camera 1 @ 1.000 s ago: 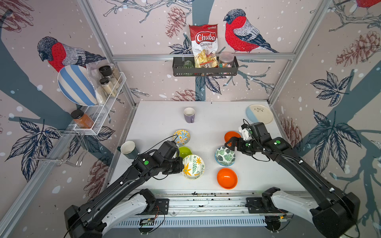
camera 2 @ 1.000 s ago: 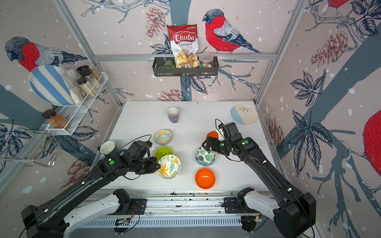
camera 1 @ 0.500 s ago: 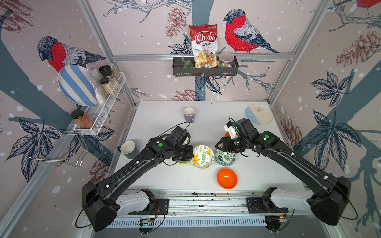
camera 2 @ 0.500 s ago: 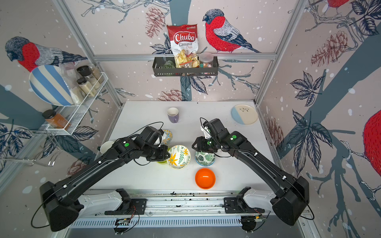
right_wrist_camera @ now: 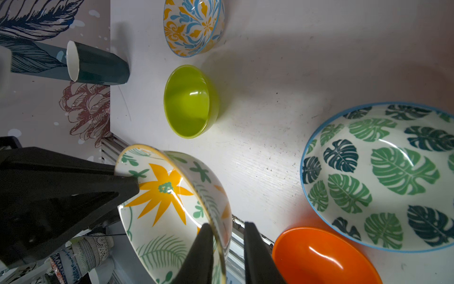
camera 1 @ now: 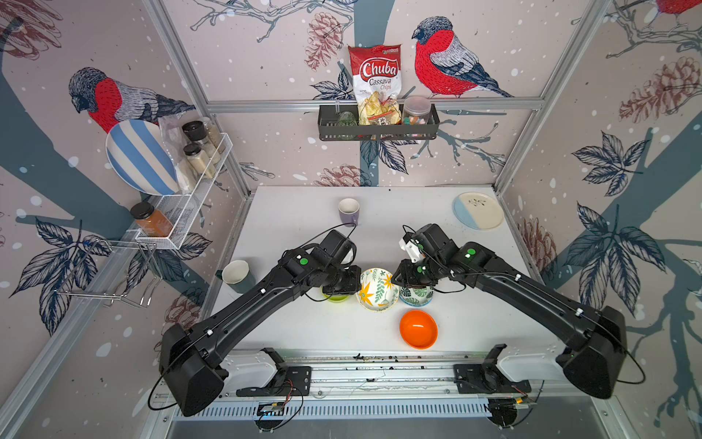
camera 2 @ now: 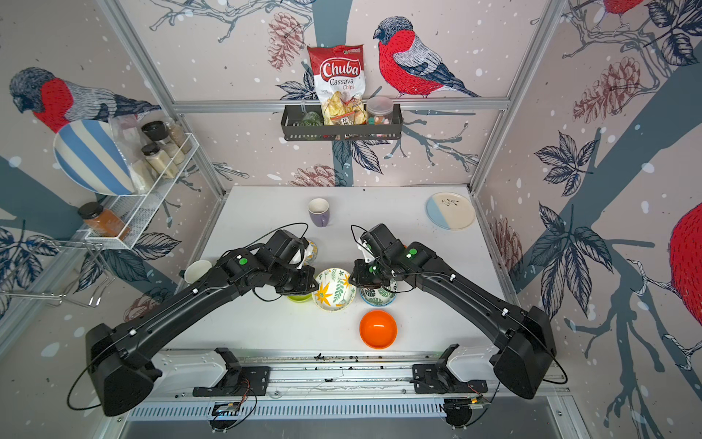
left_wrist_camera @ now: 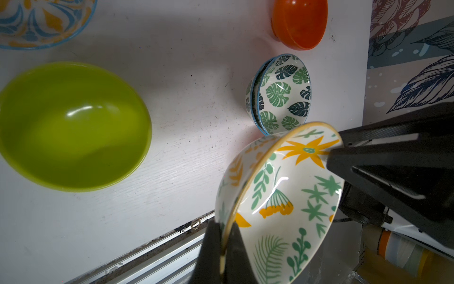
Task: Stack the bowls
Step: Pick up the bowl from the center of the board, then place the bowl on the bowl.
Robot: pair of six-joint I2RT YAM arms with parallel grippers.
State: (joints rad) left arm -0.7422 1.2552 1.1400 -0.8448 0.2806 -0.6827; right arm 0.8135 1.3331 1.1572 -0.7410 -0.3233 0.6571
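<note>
Top views: left hand [camera 1: 357, 285] is clamped on one rim of the flower-fern bowl [camera 1: 376, 289]. The bowl is tilted and held up between the lime bowl [camera 1: 336, 299] and the leaf-print bowl [camera 1: 418, 297]. Right hand [camera 1: 399, 280] sits at the opposite rim. Orange bowl [camera 1: 418, 330] is alone near the front edge of the surface [camera 1: 296, 228]. Blue-yellow bowl [camera 2: 312, 252] is mostly hidden behind the left arm [camera 2: 212, 292].

Left wrist: both fingers [left_wrist_camera: 211, 246] pinch the flower-fern rim, no gap.

Right wrist: right hand is narrow, one finger inside the bowl and one outside. There's daylight between the outer finger [right_wrist_camera: 255, 250] and the bowl wall, so no grip there.
</note>
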